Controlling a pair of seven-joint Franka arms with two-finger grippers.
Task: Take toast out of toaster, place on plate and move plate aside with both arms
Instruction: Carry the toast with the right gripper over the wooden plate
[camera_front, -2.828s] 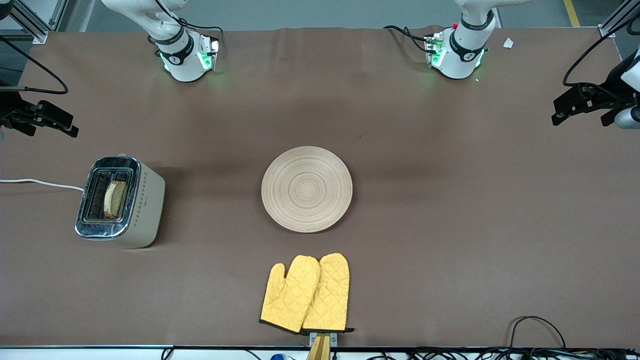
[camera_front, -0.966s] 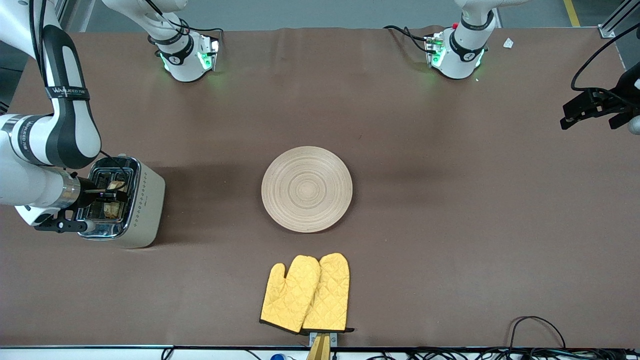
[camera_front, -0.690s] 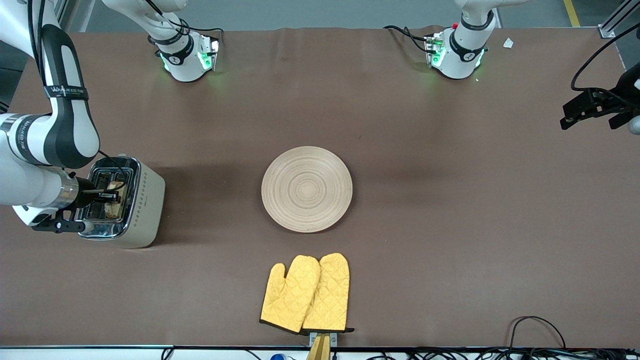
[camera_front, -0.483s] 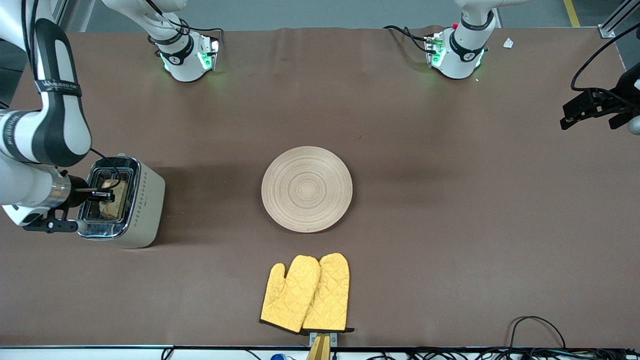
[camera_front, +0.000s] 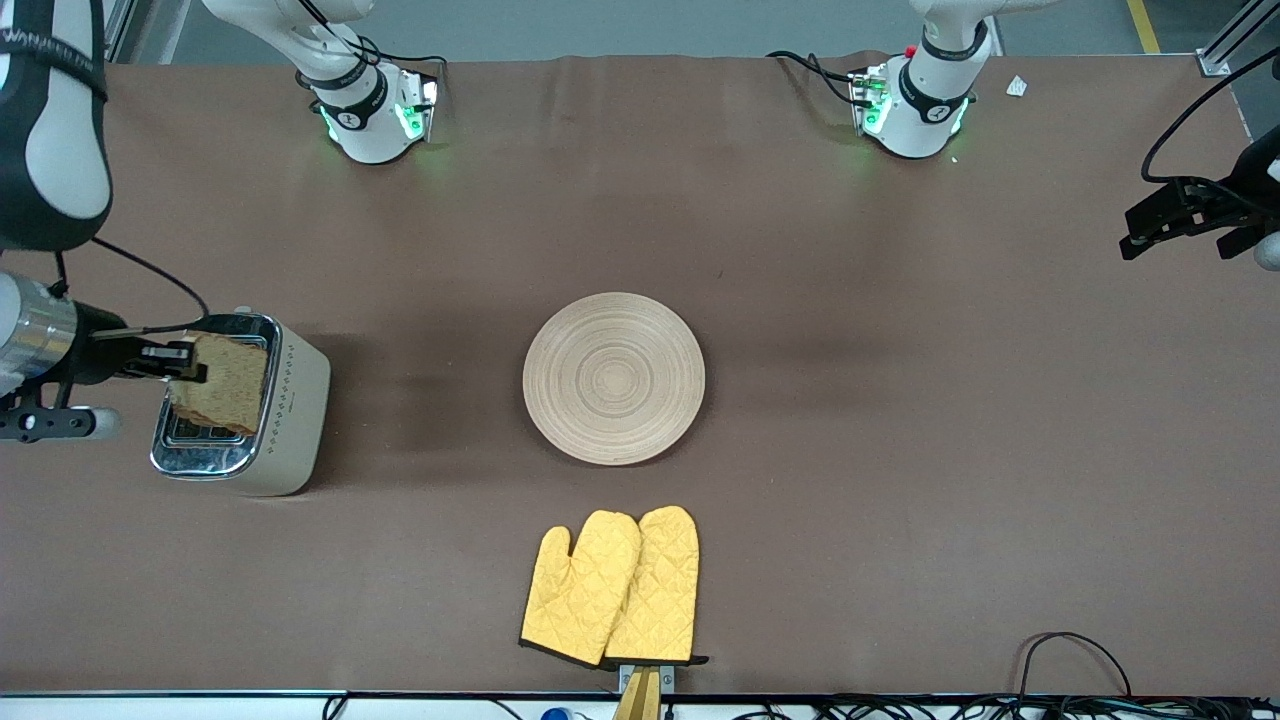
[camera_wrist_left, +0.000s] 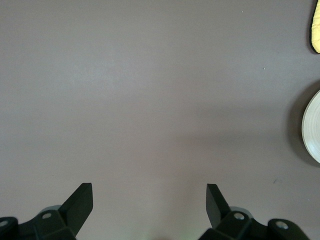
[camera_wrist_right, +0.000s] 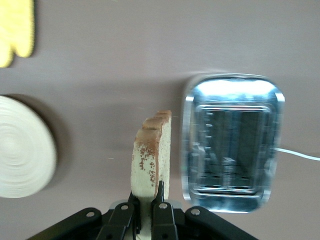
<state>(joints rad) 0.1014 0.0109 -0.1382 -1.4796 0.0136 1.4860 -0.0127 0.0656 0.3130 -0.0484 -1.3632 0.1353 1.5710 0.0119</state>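
Observation:
The toast (camera_front: 220, 385), a light-brown speckled slice, hangs upright over the toaster (camera_front: 292, 415), clear of its slots. My right gripper (camera_front: 185, 372) is shut on one edge of it. In the right wrist view the toast (camera_wrist_right: 152, 150) stands between the closed fingers of the right gripper (camera_wrist_right: 148, 197), with the toaster (camera_wrist_right: 232, 145) and the plate (camera_wrist_right: 22, 147) below. The round pale wooden plate (camera_front: 613, 377) lies bare at the table's middle. My left gripper (camera_front: 1130, 235) waits open and empty at the left arm's end of the table; it also shows in the left wrist view (camera_wrist_left: 150, 192).
Two yellow oven mitts (camera_front: 612, 587) lie nearer the front camera than the plate. A white cord runs from the toaster off the table's edge. The left wrist view shows the plate's rim (camera_wrist_left: 312, 127) and a mitt tip (camera_wrist_left: 316, 25).
My right arm came in over the toaster, shut on the toast in its slot and lifted it up out of the toaster. The left gripper has stayed almost still.

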